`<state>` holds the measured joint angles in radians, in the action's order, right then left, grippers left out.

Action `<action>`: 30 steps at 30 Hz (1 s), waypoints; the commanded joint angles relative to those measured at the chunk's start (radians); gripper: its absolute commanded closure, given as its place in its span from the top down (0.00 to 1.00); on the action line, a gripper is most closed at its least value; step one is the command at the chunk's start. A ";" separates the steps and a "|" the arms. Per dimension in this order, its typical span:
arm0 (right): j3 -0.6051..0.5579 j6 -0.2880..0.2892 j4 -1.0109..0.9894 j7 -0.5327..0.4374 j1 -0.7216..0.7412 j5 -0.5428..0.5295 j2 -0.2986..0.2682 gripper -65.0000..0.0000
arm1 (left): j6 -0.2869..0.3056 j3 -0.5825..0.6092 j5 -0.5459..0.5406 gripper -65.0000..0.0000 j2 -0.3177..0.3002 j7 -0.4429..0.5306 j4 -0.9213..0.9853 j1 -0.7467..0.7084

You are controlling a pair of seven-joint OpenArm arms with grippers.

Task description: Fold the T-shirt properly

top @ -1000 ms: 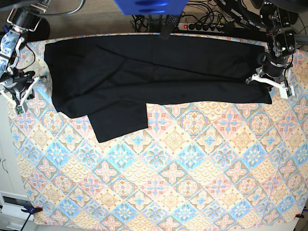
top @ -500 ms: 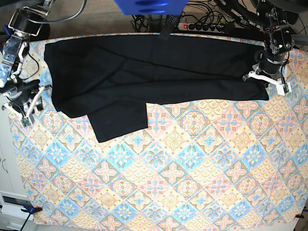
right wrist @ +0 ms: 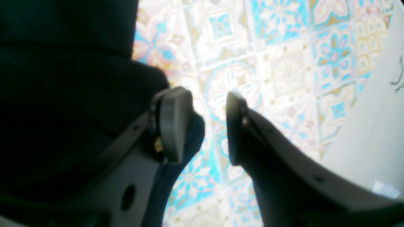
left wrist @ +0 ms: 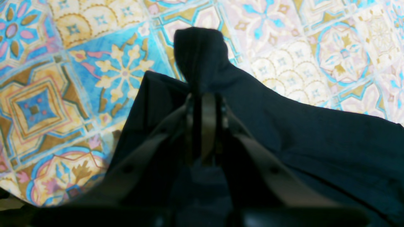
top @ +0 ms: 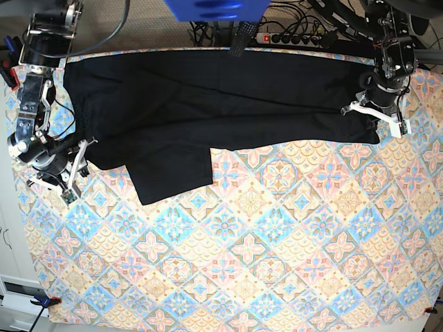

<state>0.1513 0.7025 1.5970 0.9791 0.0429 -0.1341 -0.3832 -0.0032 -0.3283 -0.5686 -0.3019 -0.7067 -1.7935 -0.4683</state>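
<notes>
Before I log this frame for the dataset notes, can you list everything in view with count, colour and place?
T-shirt: one, plain black, spread wide across the far part of the table, a sleeve sticking out toward the near side.
tablecloth: one, blue, orange and cream tile pattern, covering the table under the shirt.
power strip: one, white with a red switch, on the floor beyond the left edge among dark cables.
blue object: one, blurred, at the top edge of the base view; what it is cannot be told.
left hand: one, dark, shut on a pinch of the T-shirt's edge.
right hand: one, grey, jaws apart over the tablecloth, next to the shirt's other edge, holding nothing.
</notes>
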 commanded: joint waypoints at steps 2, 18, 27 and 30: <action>-0.028 -0.004 -0.019 -0.022 0.048 -0.009 -0.018 0.33 | 0.001 -0.001 -0.003 0.00 -0.013 0.020 -0.015 0.000; -0.063 -0.004 -0.300 -0.032 0.101 -0.009 -0.018 0.34 | 0.001 0.004 -0.003 0.00 -0.013 0.020 -0.015 0.001; -0.121 -0.004 -0.301 -0.032 0.101 -0.011 -0.018 0.34 | 0.001 0.002 -0.003 0.00 -0.013 0.020 -0.015 0.003; -0.123 -0.004 -0.309 -0.032 0.099 -0.011 -0.018 0.34 | 0.001 0.001 -0.003 0.00 -0.013 0.020 -0.015 0.003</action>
<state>0.0242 0.6987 1.2755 0.9577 0.1223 -0.1383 -0.3851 -0.0032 -0.3222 -0.5682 -0.3019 -0.7067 -1.7935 -0.4664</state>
